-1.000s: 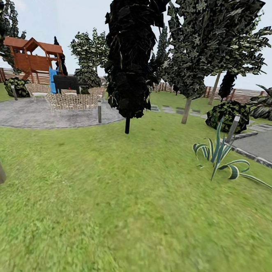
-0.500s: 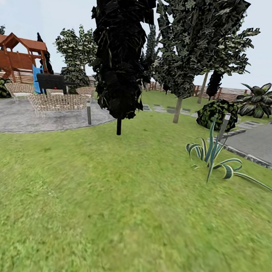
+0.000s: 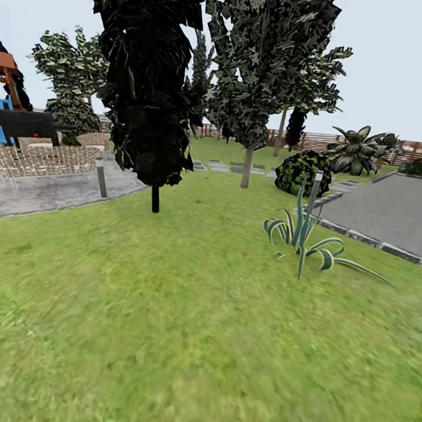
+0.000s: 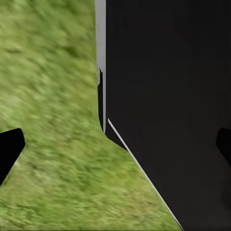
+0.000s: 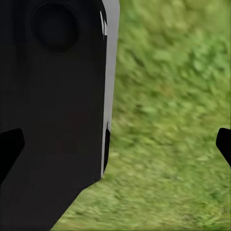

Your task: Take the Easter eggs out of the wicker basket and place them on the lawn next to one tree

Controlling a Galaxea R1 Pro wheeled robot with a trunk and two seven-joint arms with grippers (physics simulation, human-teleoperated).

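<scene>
Broadly, the lawn (image 3: 183,311) takes up most of the head view, a wide stretch of mottled green grass running back to a grey paved patio (image 3: 46,190) on the left and a grey paved area (image 3: 390,214) on the right. On the grass stands a tree (image 3: 149,77) with a dense, blocky, near-black crown on a thin dark stem, and behind it a second tree (image 3: 262,68) with a lighter speckled crown and a pale trunk. A striped agave (image 3: 301,235) spreads its spiky leaves near the right paving. Wicker chairs (image 3: 39,157) sit on the patio.

No basket or eggs are to be seen on this part of the lawn, so I judge the robot is on its way and searching. The risk from here is driving on across the grass without finding the basket, or steering into the dark tree's stem or the agave, both of which stand close to a forward path. Blur in the grass suggests quick motion, which would make a small egg easy to miss.

Each wrist view looks down on grass beside a dark body panel. The left tool (image 4: 115,144) shows two black fingertips (image 4: 9,147) at opposite edges, spread wide with nothing between them. The right tool (image 5: 115,144) is likewise spread wide and empty, its fingertips (image 5: 224,144) far apart.
</scene>
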